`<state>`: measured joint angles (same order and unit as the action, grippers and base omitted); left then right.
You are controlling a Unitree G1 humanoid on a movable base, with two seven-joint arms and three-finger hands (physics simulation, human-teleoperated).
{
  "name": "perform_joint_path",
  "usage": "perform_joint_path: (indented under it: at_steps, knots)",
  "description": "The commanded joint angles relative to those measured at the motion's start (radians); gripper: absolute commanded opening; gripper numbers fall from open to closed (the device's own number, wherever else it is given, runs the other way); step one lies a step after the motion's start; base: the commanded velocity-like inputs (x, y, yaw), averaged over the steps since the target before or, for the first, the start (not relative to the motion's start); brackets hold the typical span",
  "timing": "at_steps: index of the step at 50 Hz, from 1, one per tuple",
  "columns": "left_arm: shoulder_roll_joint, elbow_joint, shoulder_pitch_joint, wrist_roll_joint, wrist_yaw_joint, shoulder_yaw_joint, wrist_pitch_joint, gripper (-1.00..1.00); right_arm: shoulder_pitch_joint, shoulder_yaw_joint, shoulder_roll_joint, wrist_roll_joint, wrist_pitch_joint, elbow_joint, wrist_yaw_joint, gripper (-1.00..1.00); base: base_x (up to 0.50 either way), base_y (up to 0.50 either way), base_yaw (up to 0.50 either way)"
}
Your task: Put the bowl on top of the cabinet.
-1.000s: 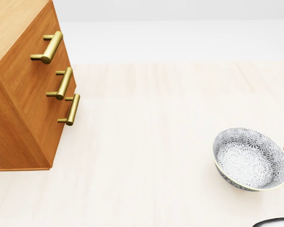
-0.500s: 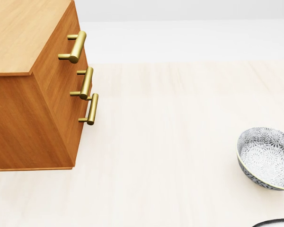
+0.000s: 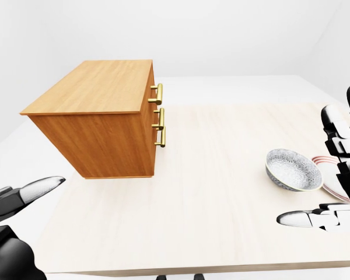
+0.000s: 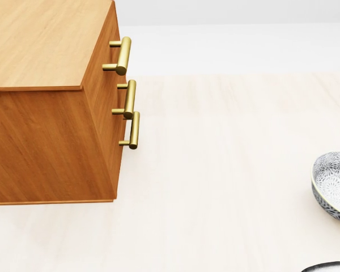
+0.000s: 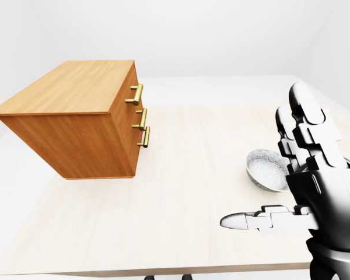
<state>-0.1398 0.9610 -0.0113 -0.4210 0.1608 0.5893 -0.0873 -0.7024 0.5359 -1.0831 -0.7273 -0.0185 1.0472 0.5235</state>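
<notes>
A grey-patterned bowl rests on the pale table at the right of the left-eye view, and shows cut off at the right edge of the head view. The wooden cabinet with brass handles stands at the left, its flat top bare. My right hand hovers open just right of and below the bowl, fingers spread, thumb stretched left, holding nothing. Low in the left corner of the left-eye view my left hand is open and empty, far from the bowl.
A red-striped plate lies just right of the bowl, partly hidden by my right hand. The pale table stretches between cabinet and bowl. White walls and floor surround it.
The whole head view has shifted: cabinet and bowl slide rightward in the picture, the bowl now cut by the right edge. The camera has moved left; the things themselves have not moved.
</notes>
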Motion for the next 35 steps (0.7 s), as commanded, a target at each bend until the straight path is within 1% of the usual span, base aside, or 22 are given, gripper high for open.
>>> perform_joint_path:
  at_steps: [1, 4, 8, 19, 25, 28, 29, 30, 31, 32, 34, 35]
  knots:
    - [0.006, -0.033, 0.004, 0.012, 0.005, -0.017, 0.0, 1.0, -0.007, -0.006, -0.002, 0.002, -0.004, 0.0, 0.0, 1.0, 0.0, 0.18, 0.0]
    - [0.006, -0.034, 0.003, 0.012, 0.004, -0.016, 0.0, 1.0, -0.006, -0.013, 0.004, 0.01, -0.005, 0.0, 0.0, 1.0, 0.0, 0.18, 0.0]
    - [0.007, -0.03, 0.002, 0.014, 0.005, -0.019, 0.0, 1.0, -0.01, 0.004, -0.007, -0.008, -0.003, 0.0, 0.0, 1.0, 0.0, 0.19, 0.0]
    - [0.01, -0.024, 0.0, 0.013, 0.004, -0.017, 0.0, 1.0, -0.017, -0.003, 0.009, 0.009, -0.011, 0.0, 0.0, 1.0, 0.0, 0.19, 0.0]
    - [0.009, -0.018, 0.001, 0.01, 0.006, -0.015, 0.0, 1.0, -0.011, -0.01, 0.013, 0.014, -0.006, 0.0, 0.0, 1.0, 0.0, 0.19, 0.0]
    - [0.009, -0.009, 0.001, 0.008, 0.009, -0.014, 0.0, 1.0, -0.02, -0.004, 0.022, 0.016, -0.015, 0.0, 0.0, 1.0, 0.0, 0.19, 0.0]
    - [0.009, -0.009, 0.001, 0.007, 0.009, -0.013, 0.0, 1.0, -0.023, -0.001, 0.03, 0.018, -0.022, 0.0, 0.0, 1.0, 0.0, 0.17, 0.0]
    - [0.009, -0.008, 0.002, 0.007, 0.01, -0.012, 0.0, 1.0, -0.023, 0.007, 0.049, 0.009, -0.04, 0.0, 0.0, 1.0, 0.0, 0.0, 0.0]
    - [0.008, -0.007, 0.002, 0.006, 0.01, -0.012, 0.0, 1.0, -0.029, 0.017, 0.057, 0.004, -0.032, 0.0, 0.0, 1.0, 0.0, 0.0, 0.0]
    - [0.008, -0.007, 0.002, 0.006, 0.01, -0.012, 0.0, 1.0, -0.025, 0.021, 0.054, -0.016, -0.006, 0.0, 0.0, 1.0, 0.0, 0.0, 0.0]
    - [0.007, -0.008, 0.004, 0.007, 0.011, -0.013, 0.0, 1.0, 0.003, 0.049, 0.039, -0.051, 0.057, 0.0, 0.0, 1.0, 0.0, 0.0, 0.0]
    - [0.007, -0.008, 0.003, 0.007, 0.011, -0.013, 0.0, 1.0, 0.031, 0.073, 0.022, -0.095, 0.106, 0.0, 0.0, 1.0, 0.0, 0.0, 0.0]
